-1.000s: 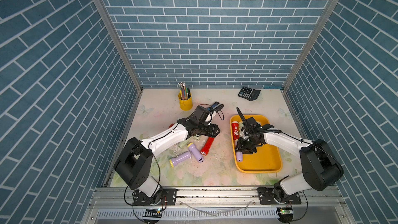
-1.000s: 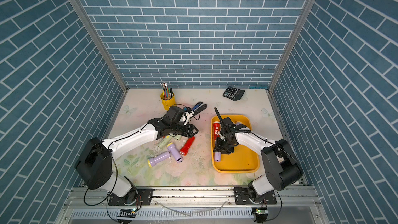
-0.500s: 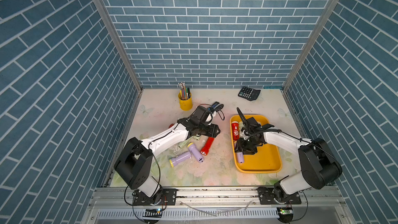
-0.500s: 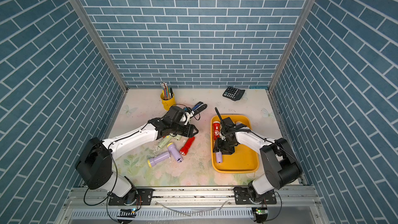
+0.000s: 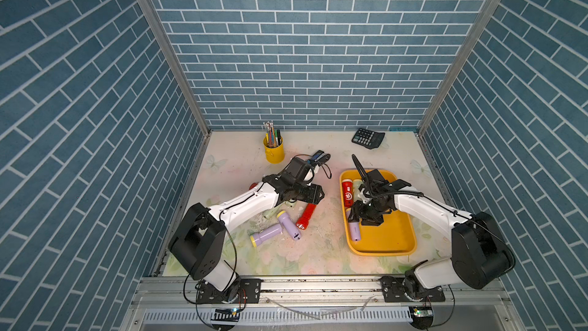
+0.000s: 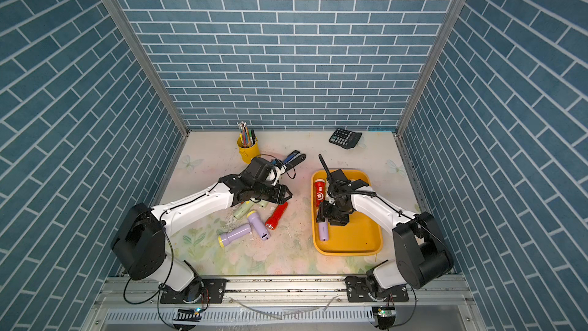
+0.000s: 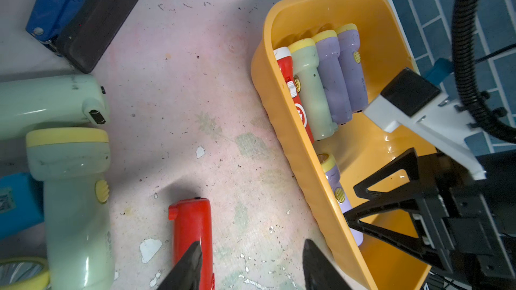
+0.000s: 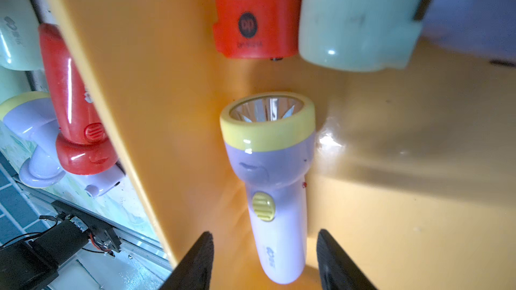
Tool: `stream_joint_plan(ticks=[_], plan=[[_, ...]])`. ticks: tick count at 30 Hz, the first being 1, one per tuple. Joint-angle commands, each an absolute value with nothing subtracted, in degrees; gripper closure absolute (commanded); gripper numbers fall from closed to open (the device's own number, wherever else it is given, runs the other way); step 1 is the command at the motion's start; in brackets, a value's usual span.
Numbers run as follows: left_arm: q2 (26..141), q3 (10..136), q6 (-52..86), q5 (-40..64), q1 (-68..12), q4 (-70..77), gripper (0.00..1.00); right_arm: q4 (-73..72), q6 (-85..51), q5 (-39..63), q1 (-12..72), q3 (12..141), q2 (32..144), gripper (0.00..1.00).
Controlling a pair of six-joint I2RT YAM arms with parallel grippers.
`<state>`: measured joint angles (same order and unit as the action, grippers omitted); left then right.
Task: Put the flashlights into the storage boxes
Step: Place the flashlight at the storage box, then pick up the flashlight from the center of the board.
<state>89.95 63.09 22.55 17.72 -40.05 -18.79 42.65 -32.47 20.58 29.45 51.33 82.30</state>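
Flashlight (image 8: 269,168) (lilac) in tray (image 8: 391,205), between parted right end effector (image 8: 264,232)

One tray (image 5: 393,235), five flashlights (image 7: 312,93) inside, one calculator (image 5: 368,137), one stapler (image 7: 83,9)

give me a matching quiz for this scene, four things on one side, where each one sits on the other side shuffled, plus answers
Things:
1 calculator
2 pen cup
3 stapler
4 lilac flashlight between the right pincer's open jaws

Places:
A in the yellow tray
B far right corner, by the back wall
C on the table between pen cup and tray
D far side, left of the stapler

Pairs: 1-B, 2-D, 3-C, 4-A
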Motion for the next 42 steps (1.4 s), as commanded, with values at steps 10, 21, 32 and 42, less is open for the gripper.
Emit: stream_joint_plan(ticks=[10, 21, 32, 42], plan=[[87.9, 63.2, 21.9, 16.7, -40.3, -20.0, 0.41, 44.3, -36.6, 18.7, 27.7, 51.0, 78.0, 0.41], [86.7, 62.7, 21.7, 15.8, -40.3, -21.7, 0.41, 37.2, -40.0, 20.6, 26.6, 47.5, 72.9, 0.42], [78.0, 58.5, 24.2, 11.6, -38.7, -33.7, 0.40, 47.5, -38.4, 8.8, 39.8, 64.6, 80.1, 0.43], [65.5, 46.8, 32.2, 11.6, -28.4, -36.0, 0.41, 52.5, -38.9, 5.4, 56.1, 87.3, 99.9, 0.43]])
